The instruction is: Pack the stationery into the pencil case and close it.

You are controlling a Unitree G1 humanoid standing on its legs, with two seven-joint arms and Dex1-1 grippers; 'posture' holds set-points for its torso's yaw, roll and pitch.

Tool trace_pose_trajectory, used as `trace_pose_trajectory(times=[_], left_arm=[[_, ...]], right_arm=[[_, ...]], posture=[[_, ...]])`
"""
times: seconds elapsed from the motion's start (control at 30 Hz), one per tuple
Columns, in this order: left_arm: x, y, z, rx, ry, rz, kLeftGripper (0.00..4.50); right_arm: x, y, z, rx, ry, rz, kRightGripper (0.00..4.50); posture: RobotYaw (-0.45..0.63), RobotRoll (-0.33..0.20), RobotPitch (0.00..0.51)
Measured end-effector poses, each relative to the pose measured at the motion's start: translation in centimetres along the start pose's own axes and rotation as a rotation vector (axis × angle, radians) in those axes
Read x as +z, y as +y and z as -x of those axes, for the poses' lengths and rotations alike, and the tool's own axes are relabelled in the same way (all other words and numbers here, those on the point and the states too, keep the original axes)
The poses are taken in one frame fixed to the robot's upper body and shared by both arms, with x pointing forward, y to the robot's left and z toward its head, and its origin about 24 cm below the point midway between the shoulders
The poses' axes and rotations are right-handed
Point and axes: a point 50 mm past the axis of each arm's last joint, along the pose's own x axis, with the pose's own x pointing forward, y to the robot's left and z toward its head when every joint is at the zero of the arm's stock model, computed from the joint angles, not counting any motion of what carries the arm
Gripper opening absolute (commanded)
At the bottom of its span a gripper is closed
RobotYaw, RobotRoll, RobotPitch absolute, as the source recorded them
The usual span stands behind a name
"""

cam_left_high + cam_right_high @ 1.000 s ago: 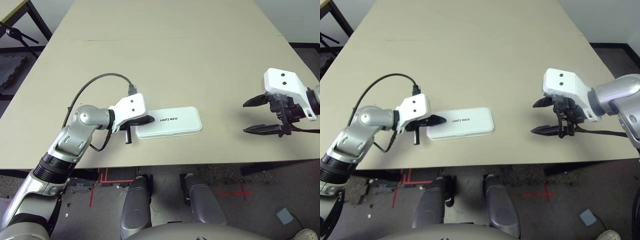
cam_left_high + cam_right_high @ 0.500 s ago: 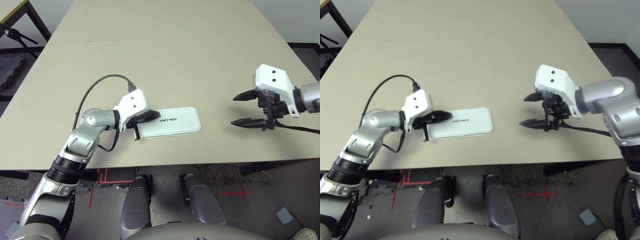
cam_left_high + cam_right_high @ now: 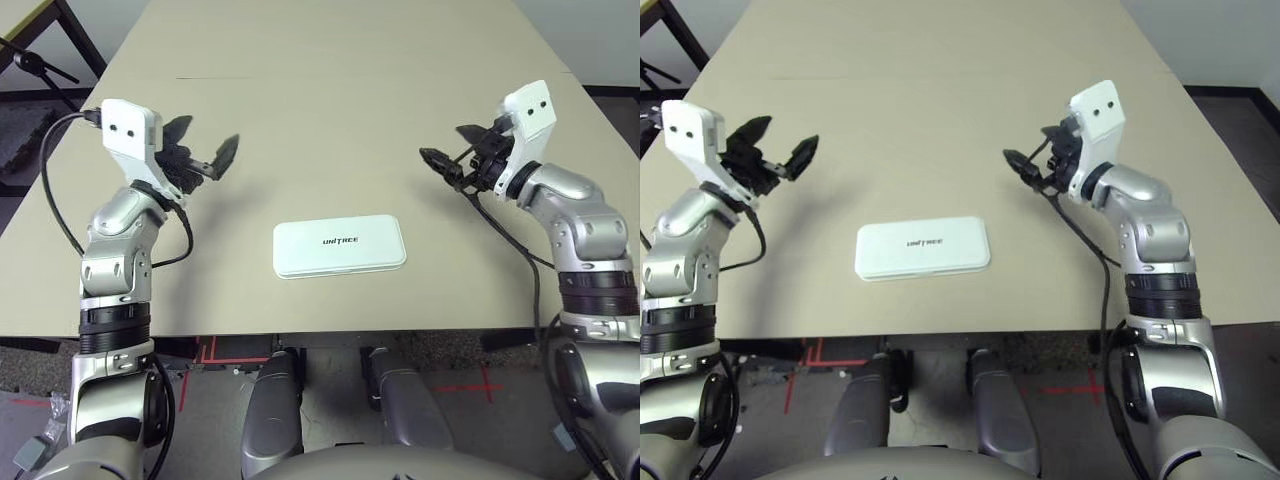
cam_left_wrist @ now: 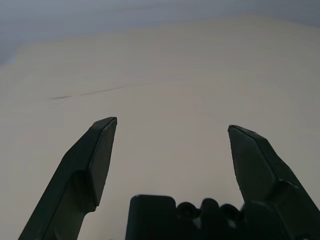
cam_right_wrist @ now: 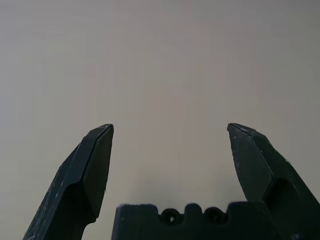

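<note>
Pencil case (image 3: 340, 246) lies shut on the table (image 3: 330, 90), no stationery left out, so the job looks done. Left gripper (image 3: 200, 148) and right gripper (image 3: 447, 147) both spread wide, empty, case well clear between them.
</note>
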Motion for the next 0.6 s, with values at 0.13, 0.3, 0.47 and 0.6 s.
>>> trace_pose_trajectory(times=[0.13, 0.3, 0.47, 0.6], left_arm=[[-0.7, 1.3, 0.3, 0.115, 0.016, 0.008, 4.49], [-1.9, 2.6, 0.6, 0.246, 0.071, -0.001, 4.49], [-2.5, 3.8, 1.0, 0.331, 0.091, -0.02, 4.49], [-2.4, 3.8, 0.9, 0.342, 0.079, -0.031, 4.49]], right_arm=[[-0.6, -2.3, 0.2, -0.28, -0.066, -0.036, 4.5], [-1.5, -3.7, 0.7, -0.474, -0.089, -0.093, 4.5], [-1.7, -4.2, 1.0, -0.527, -0.097, -0.119, 4.5], [-1.8, -4.2, 1.0, -0.526, -0.097, -0.127, 4.5]], posture=[[-0.07, 0.0, 0.205], [-0.08, 0.0, 0.207], [-0.09, 0.0, 0.217], [-0.09, 0.0, 0.22]])
